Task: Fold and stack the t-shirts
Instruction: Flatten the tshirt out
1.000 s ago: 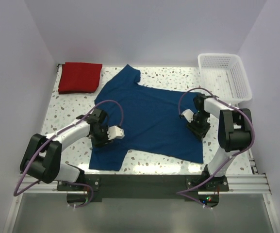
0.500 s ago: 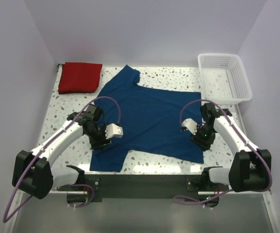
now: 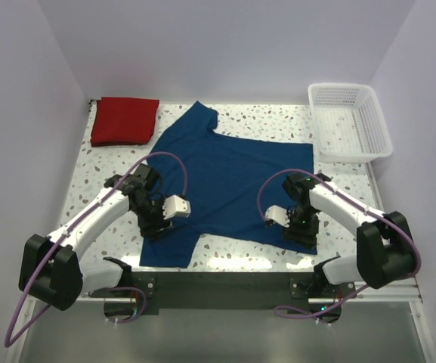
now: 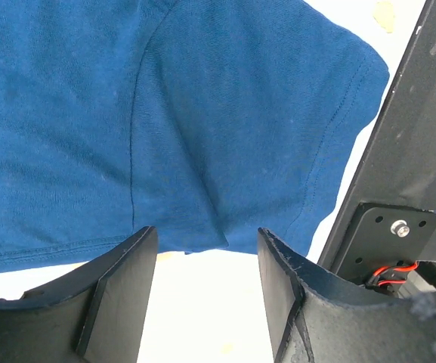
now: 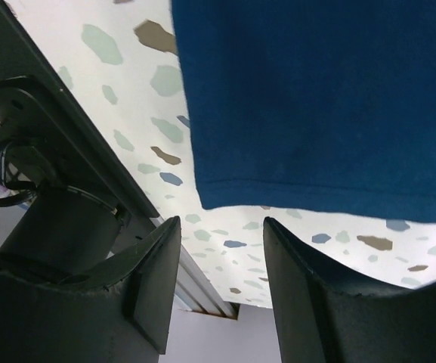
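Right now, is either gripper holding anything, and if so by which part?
Nothing is held. The left gripper is open at the navy t-shirt's sleeve edge, and the right gripper is open at its hem corner. Only the table shows between each one's jaws.

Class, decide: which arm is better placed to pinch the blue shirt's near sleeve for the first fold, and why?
Left, probably: the left claw hangs open over that sleeve's edge on the navy t-shirt, while the right claw is across at the hem corner.

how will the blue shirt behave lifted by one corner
Probably floppy: the navy t-shirt lies flat, creased at its sleeve. Thin knit suggests it is light. Lifted by its hem corner, the rest would likely drape and drag.
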